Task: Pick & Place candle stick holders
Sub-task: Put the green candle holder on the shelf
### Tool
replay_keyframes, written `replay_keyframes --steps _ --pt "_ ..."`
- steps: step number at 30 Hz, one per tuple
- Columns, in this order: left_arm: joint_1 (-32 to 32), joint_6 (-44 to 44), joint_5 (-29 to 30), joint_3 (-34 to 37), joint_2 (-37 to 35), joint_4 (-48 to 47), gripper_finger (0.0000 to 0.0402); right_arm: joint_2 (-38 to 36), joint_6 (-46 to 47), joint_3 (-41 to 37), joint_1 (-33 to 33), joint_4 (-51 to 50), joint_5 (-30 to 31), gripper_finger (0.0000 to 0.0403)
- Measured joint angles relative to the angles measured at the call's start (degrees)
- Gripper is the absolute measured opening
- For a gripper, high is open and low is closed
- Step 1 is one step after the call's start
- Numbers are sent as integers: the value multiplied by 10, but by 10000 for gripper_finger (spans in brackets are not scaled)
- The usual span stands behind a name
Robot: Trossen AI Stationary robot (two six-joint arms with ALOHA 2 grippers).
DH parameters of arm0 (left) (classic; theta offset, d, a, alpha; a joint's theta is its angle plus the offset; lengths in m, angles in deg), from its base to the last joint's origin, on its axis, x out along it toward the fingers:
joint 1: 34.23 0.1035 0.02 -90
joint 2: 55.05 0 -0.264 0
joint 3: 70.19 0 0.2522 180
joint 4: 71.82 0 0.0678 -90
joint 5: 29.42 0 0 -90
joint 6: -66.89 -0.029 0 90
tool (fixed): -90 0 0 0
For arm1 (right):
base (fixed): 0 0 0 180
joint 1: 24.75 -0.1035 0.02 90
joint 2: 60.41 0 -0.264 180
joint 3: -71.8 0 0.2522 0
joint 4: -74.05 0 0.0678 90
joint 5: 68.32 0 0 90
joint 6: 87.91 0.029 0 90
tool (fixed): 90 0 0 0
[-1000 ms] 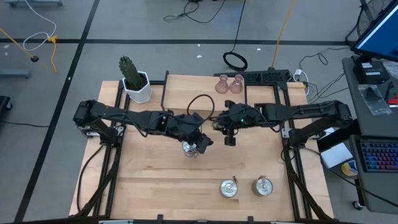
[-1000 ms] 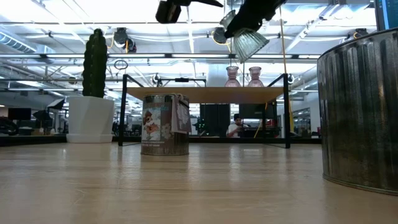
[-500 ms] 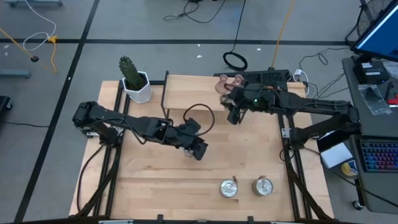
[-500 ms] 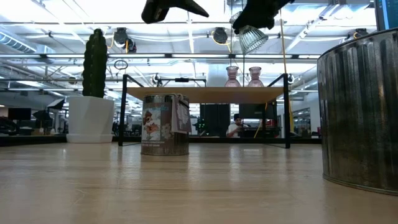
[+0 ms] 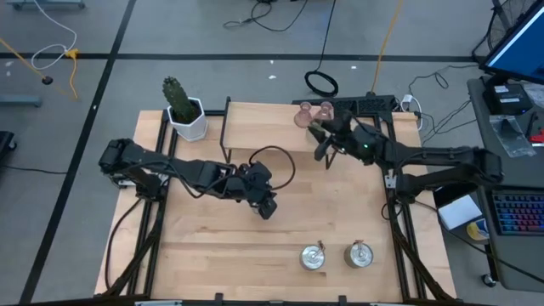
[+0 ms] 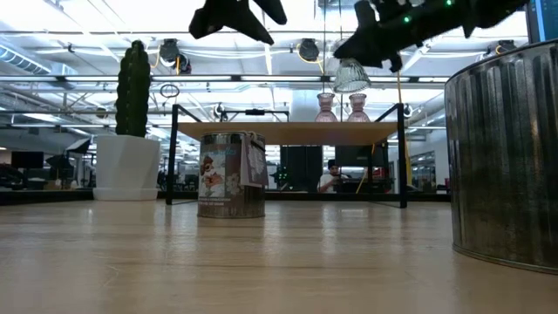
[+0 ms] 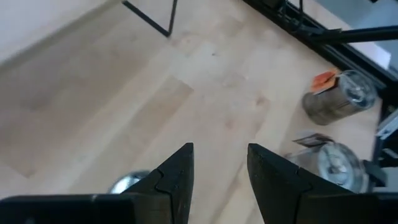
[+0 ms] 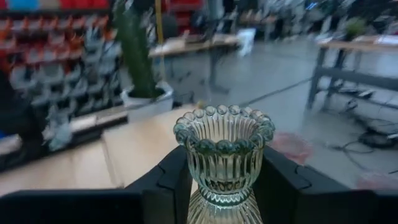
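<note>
Right gripper [image 8: 224,186] fingers [image 8: 165,183] clenched on the ribbed green glass holder [image 8: 224,155], held high over the bench [image 5: 340,221] near two pink holders [image 5: 311,113] on the raised shelf [image 5: 263,126]. Left gripper [image 7: 221,180] fingers spread, empty, above mid-bench. Two silver holders [image 5: 336,255] near the front edge.

Lab/workshop: floor cables [image 5: 263,13], monitor [image 5: 518,42], parts bins [image 8: 50,43].

From my overhead feed: potted cactus [image 5: 182,106] at the surface's [image 5: 204,246] far left corner. Two glass holders [image 5: 311,114] sit side by side at the far edge, right of centre. Two metal holders [image 5: 337,256] side by side near the front right.
</note>
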Motion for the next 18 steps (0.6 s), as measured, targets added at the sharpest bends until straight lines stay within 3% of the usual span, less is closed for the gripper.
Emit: replay_keyframes --steps 5,11,18 --pt "29 -44 -6 0 0 -8 150 -2 17 -55 5 76 20 123" --pt "72 -91 -64 0 0 -10 150 25 27 -61 6 106 50 123" --pt "93 -113 -86 0 0 -11 150 69 23 -60 6 127 79 123"
